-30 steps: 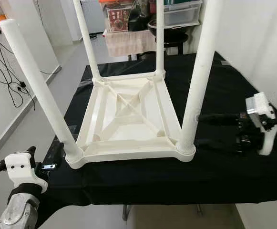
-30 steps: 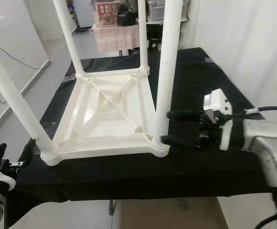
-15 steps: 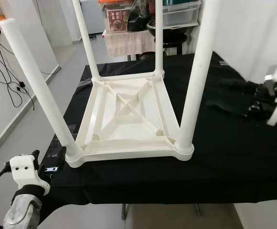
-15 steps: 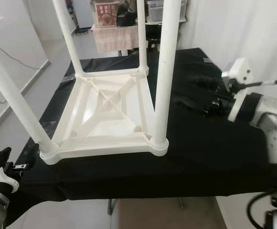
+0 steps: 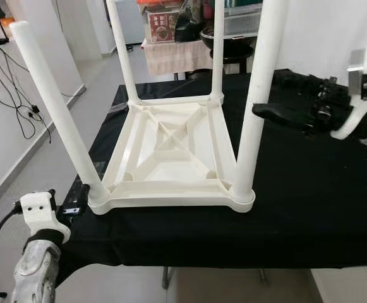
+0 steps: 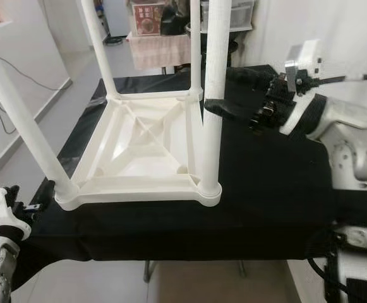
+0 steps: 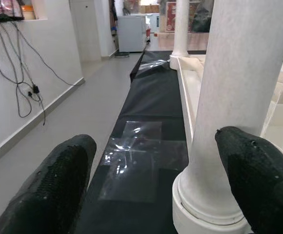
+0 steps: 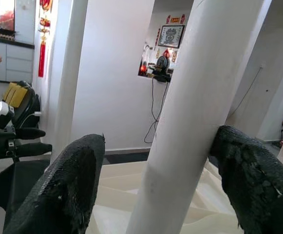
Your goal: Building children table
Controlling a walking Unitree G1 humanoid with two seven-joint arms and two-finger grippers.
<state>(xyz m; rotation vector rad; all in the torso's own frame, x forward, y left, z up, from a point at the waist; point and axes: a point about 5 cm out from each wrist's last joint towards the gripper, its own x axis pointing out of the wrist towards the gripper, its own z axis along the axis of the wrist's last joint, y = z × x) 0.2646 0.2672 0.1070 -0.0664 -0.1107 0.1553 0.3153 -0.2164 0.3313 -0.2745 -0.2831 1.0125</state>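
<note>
A black-covered table [image 5: 309,208] carries the white plastic children's table [image 5: 170,158], which lies upside down on it with its ribbed underside facing up and its four legs standing upright. It sits on the left-hand half of the black cloth, its near edge close to the table's near edge.

The near-right leg [image 5: 254,107] rises from its corner socket at the near right of the upturned top; the near-left leg [image 5: 57,113] stands at the near left corner and leans a little outward.

The right hand [image 6: 224,92] is raised above the cloth on the right, at mid-height of the near-right leg. Its two black fingers [image 8: 73,185] are spread wide with the leg between them; one finger appears to touch the leg's side, the other stands apart, so it grips nothing.

The left hand [image 7: 156,185] is low at the table's near left corner, fingers spread wide, one finger in front of the base of the near-left leg, holding nothing.
</note>
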